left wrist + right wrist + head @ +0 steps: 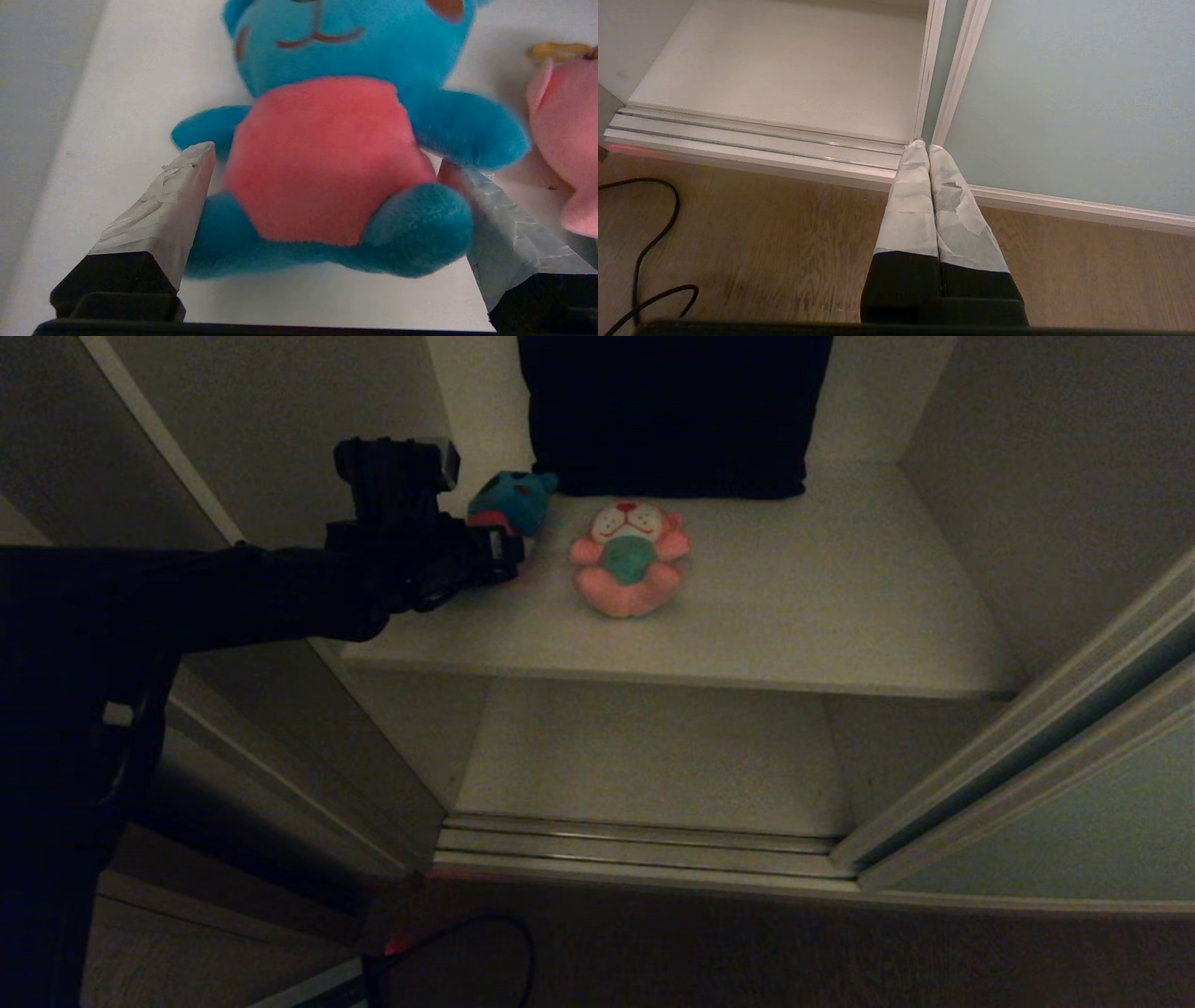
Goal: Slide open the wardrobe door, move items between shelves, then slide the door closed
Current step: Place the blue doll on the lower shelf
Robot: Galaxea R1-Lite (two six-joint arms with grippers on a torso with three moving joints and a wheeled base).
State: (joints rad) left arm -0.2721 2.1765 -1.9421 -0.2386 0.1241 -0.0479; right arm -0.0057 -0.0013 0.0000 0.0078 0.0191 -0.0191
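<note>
Left gripper [327, 163]: fingers [177, 196] spread wide, one on each side of the blue toy [327, 140], not clamped on it.
Blue toy: on the upper shelf [794, 616], near its left wall.
Pink toy [630, 560]: just beside the blue one, same shelf.
Lower shelf [653, 756]: bare.
Door [1064, 93]: slid aside, to the right.
Right gripper [929, 158]: fingers pressed together, holding nothing, above the floor [761, 233].

The head camera looks forward and down into the open wardrobe, over the upper shelf [794, 607] and lower shelf [644, 756]. The left wrist camera sits very close to the blue plush toy [336, 140] — also seen from the head. The right wrist camera faces the floor [761, 242], sharing the floor track [756, 140] and sliding wardrobe door [1073, 93].
</note>
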